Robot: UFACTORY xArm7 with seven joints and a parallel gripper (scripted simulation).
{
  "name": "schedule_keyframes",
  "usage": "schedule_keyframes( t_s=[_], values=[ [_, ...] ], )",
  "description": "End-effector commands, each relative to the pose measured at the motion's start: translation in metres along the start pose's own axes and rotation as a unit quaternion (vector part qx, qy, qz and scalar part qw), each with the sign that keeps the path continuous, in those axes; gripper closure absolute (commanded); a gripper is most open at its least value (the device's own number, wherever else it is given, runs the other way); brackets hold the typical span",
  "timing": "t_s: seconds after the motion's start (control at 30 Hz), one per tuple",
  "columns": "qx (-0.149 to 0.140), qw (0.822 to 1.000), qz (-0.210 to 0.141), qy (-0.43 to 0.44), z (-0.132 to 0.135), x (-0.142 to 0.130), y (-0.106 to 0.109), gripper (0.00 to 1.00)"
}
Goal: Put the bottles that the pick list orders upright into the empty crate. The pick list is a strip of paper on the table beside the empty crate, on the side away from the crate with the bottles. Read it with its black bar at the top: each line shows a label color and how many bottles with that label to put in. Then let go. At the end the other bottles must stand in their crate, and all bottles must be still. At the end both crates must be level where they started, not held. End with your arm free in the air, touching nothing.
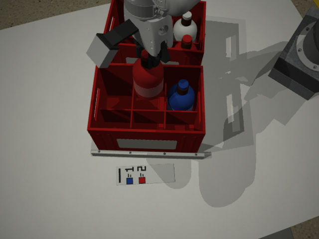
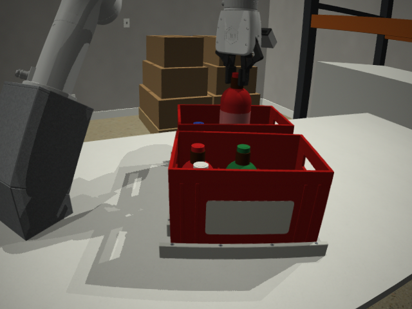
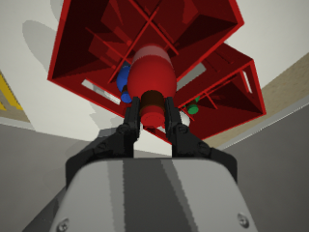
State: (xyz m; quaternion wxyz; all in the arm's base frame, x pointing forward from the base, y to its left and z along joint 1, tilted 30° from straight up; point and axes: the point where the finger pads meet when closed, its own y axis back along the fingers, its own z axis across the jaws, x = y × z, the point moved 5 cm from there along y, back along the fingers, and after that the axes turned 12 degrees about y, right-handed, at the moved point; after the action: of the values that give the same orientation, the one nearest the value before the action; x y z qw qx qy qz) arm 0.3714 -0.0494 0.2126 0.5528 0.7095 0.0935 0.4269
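My gripper (image 1: 152,59) (image 2: 237,75) (image 3: 152,105) is shut on the neck of a red-label bottle (image 1: 148,79) (image 2: 235,103) (image 3: 152,77). The bottle hangs upright over the middle back cell of the divided crate (image 1: 144,130) (image 2: 232,127), its base below the rim. A blue-label bottle (image 1: 181,96) (image 3: 125,82) stands in the cell to the right; only its cap (image 2: 198,123) shows in the exterior view. The pick list (image 1: 159,173) shows one blue and two red. The other crate (image 1: 203,31) (image 2: 186,206) holds a white bottle (image 1: 185,27) (image 2: 200,165), a red one (image 1: 186,42) (image 2: 197,152) and a green one (image 2: 243,156).
The robot base (image 1: 296,64) (image 2: 36,149) stands on the table beside the crates. A grey metal strip (image 1: 150,153) (image 2: 243,250) lies against the outer side of each crate. Cardboard boxes (image 2: 174,66) and a dark rack (image 2: 306,49) stand beyond the table.
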Motion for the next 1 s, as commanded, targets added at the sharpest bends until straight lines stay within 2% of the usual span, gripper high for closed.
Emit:
schedule_keyframes(
  t_s=[0.0,0.97],
  values=[
    [-0.002,1.000,0.001,0.000,0.001,0.001,-0.003,1.00],
    [-0.002,1.000,0.001,0.000,0.001,0.001,-0.028,1.00]
  ],
)
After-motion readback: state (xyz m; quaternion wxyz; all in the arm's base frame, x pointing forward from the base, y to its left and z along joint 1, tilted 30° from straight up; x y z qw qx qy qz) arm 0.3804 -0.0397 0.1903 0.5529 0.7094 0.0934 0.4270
